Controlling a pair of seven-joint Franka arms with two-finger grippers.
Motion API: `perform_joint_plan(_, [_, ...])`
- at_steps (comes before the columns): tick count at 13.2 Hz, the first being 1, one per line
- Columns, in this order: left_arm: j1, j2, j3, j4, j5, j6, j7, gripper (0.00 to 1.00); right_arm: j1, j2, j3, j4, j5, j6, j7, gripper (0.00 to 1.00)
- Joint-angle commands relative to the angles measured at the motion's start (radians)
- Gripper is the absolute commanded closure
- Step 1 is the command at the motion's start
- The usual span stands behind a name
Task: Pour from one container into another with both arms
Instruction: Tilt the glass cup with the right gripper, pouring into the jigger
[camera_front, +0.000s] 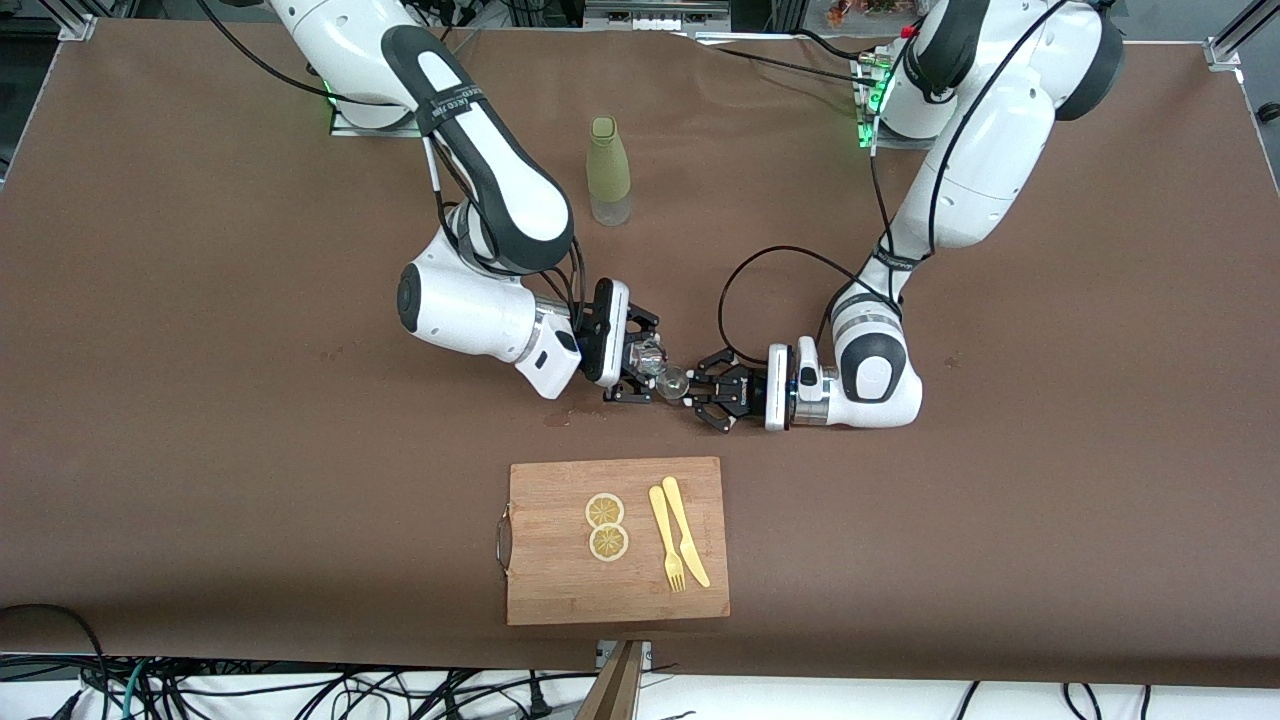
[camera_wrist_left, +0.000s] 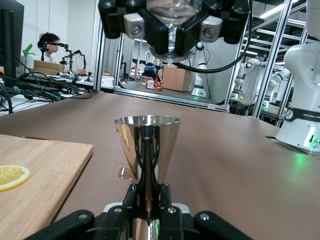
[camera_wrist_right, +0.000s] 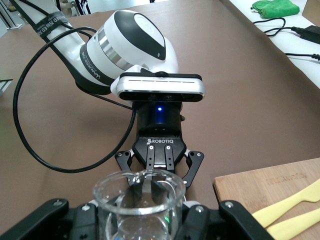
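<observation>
The left gripper (camera_front: 697, 387) clamps a steel measuring cup (camera_wrist_left: 147, 150) upright; the right gripper (camera_front: 640, 365) clamps a clear glass (camera_wrist_right: 138, 200) over it. Both are lifted and aligned; tipping looks barely begun.

Both arms: glossy white shells, dark grey joint bands. Left arm (camera_front: 960, 170) and right arm (camera_front: 480, 180) each trail black cables. Black linkage grippers, left gripper (camera_front: 700, 390) marked ROBOTIQ; right gripper (camera_front: 640, 370) probably the same make. Green lights at bases.
</observation>
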Motion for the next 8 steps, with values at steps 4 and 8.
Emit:
perform_joint_plan(4, [-0.017,-0.021,-0.006,0.013,0.076,0.036,-0.007,1.00,0.014,0.013,-0.011,-0.006,-0.090,0.060,0.063,0.98])
perform_joint_plan(8, [-0.026,-0.025,-0.006,0.032,0.075,0.058,-0.023,1.00,0.027,0.017,-0.011,-0.006,-0.177,0.089,0.100,0.98])
